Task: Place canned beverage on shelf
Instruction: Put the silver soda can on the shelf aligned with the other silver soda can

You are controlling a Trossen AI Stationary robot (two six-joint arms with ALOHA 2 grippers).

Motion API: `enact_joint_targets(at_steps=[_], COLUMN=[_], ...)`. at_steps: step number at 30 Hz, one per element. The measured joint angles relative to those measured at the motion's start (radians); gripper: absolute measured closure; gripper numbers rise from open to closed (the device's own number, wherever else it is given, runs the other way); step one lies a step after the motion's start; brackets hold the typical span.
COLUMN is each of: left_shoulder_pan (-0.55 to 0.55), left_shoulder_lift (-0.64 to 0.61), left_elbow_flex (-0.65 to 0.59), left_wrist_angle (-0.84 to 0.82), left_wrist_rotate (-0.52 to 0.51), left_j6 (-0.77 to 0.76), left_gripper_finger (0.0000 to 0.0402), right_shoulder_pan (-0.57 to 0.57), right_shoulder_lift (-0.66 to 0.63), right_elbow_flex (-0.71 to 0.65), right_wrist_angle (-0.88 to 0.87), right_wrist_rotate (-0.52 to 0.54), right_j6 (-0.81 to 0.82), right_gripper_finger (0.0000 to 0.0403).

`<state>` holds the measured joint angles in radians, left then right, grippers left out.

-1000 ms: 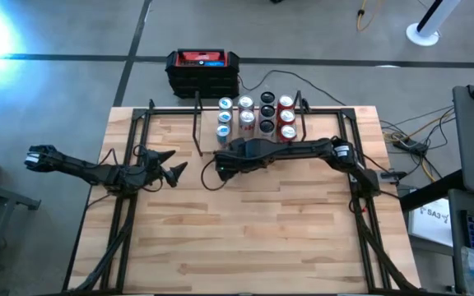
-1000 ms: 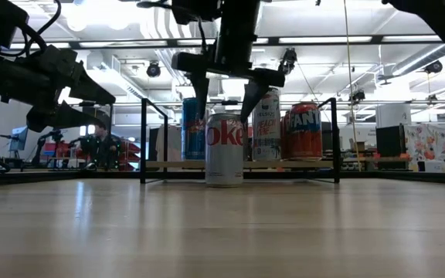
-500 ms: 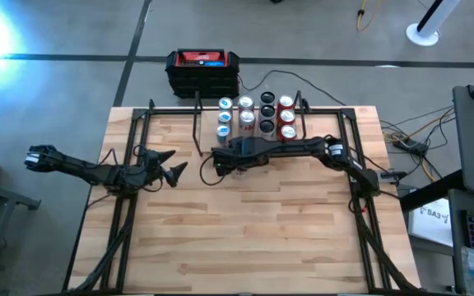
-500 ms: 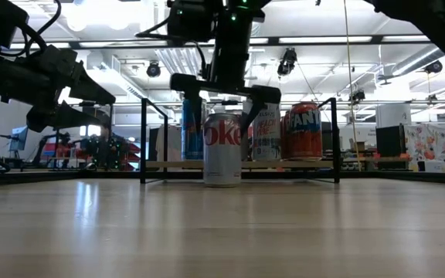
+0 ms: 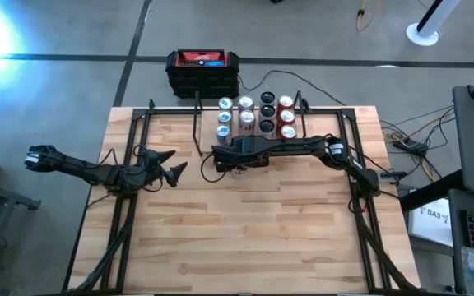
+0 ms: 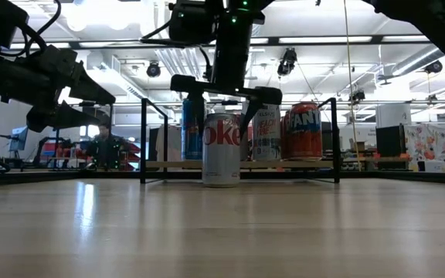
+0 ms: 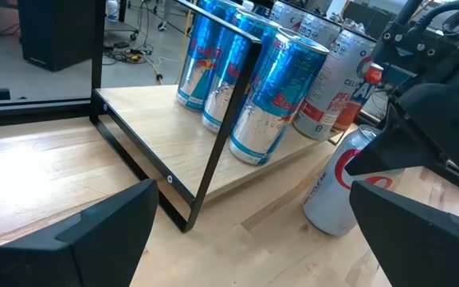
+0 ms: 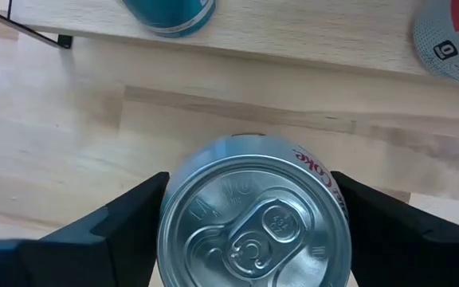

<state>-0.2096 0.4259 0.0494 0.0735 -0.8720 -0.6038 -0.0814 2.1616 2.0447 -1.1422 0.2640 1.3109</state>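
Diet Coke can [image 8: 253, 215] upright btwn right gripper [image 6: 222, 116] jaws, grip vs. gap: grip.

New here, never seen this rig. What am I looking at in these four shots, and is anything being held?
Two dark robot arms work at a wooden table. One camera looks straight down, one sits at table height, and one rides on each wrist.

At the far edge stands the shelf, a low wood board with black posts, loaded with cans. In front of it, on the table, stands a silver Diet Coke can.

The right gripper is down over that can, jaws on either side of its top. They press it now.

The left gripper waits at the table's left, jaws open, holding nothing.
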Motion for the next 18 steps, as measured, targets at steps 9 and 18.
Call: enact_joint_targets(at_steps=[9,18], left_shoulder_pan=[0.0,0.0], left_shoulder_lift=[0.0,0.0], left_elbow_flex=[0.0,0.0], left_wrist_angle=[0.0,0.0], left_wrist_rotate=[0.0,0.0], left_j6=[0.0,0.0], left_gripper_finger=[0.0003,0.0003], right_shoulder_pan=[0.0,-0.01], right_shoulder_lift=[0.001,0.001], right_elbow_flex=[0.019,0.057], right_wrist_angle=[-0.004,-0.036], right_wrist_rotate=[-0.008,-0.005], right_j6=[-0.003,-0.003], right_gripper_finger=[0.0109,0.0109])
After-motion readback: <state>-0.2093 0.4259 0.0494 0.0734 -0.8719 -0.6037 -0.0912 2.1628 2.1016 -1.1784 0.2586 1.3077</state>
